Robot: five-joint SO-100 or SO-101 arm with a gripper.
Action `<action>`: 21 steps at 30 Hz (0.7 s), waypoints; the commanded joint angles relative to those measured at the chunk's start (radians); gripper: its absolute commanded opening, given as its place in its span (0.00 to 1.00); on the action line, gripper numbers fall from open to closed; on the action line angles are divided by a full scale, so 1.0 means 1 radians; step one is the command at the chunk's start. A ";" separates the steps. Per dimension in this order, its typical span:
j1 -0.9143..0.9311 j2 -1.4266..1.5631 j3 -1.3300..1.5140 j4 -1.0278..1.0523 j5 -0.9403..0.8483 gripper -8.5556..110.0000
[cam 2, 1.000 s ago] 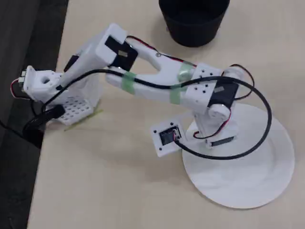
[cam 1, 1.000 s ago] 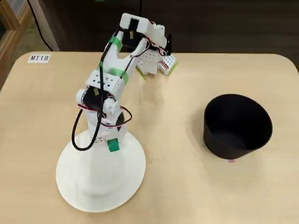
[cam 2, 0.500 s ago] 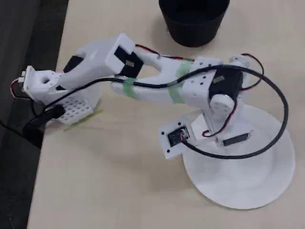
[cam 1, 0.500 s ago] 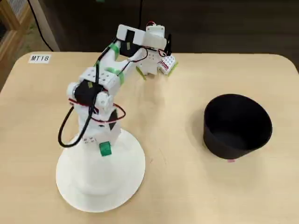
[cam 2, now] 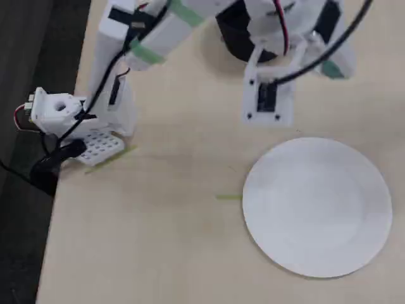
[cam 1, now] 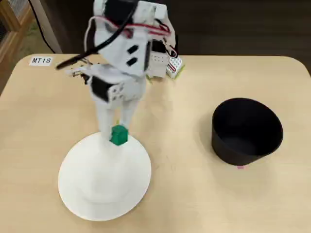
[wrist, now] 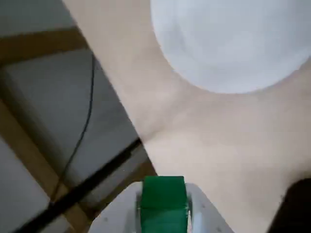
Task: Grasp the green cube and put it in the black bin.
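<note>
My arm reaches down from the top centre of a fixed view, white links stacked and tilted, red and black wires looping over the upper segments. The gripper hangs at the frame's centre left, its two white fingers pointing downward and clamped on the green cube. In the wrist view the gripper sits at the bottom centre, jaws closed against the cube's sides. In the other fixed view the arm spans the top edge, base at the left, wrist at upper right; fingertips are visible there.
</note>
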 commanded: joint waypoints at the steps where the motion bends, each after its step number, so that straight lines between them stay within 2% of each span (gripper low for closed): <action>1: -0.176 0.112 -0.034 -0.005 -0.163 0.07; 6: -0.430 0.150 -0.025 -0.002 -0.301 0.07; 11: -0.611 0.161 0.112 0.000 -0.365 0.07; 21: -0.749 0.097 0.376 -0.015 -0.377 0.07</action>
